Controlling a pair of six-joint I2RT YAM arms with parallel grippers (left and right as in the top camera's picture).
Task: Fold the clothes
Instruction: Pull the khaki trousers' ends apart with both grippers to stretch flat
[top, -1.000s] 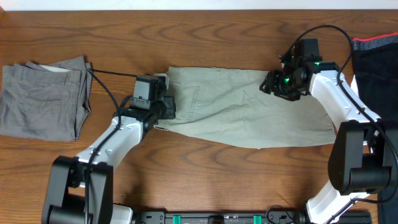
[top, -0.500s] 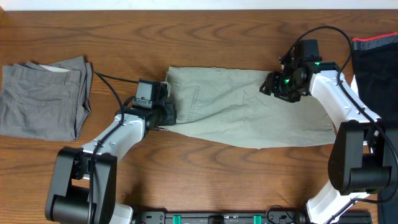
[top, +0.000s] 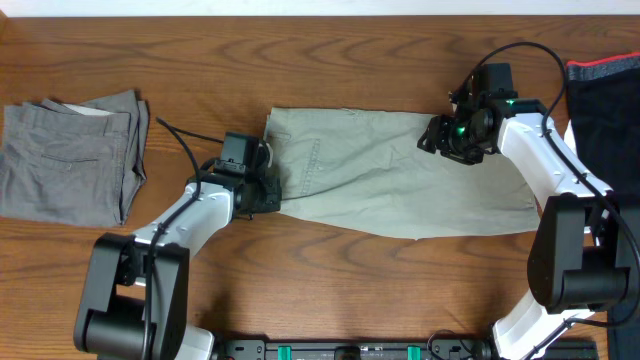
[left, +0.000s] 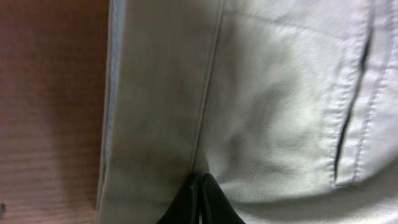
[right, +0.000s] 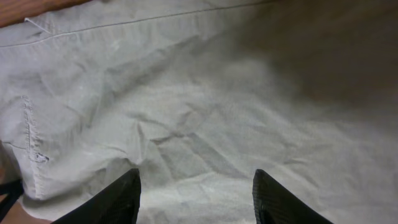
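Shorts (top: 400, 180) seemingly under low left pincer (left: 200, 183)

Seen from overhead, our left arm (top: 185, 215) leaves its base at seven o'clock and stretches toward one o'clock, forearm low and nearly straight. The left gripper (top: 266, 192) sits at the end of it, pointing to three o'clock, and its fingers (left: 208, 196) are pressed together into a single dark wedge. Our right arm (top: 545, 165) climbs from five o'clock, bends at the elbow and runs on toward ten o'clock. The right gripper (top: 437, 138) tips down toward eight o'clock, its two fingers (right: 121, 199) spread well apart with nothing between them.
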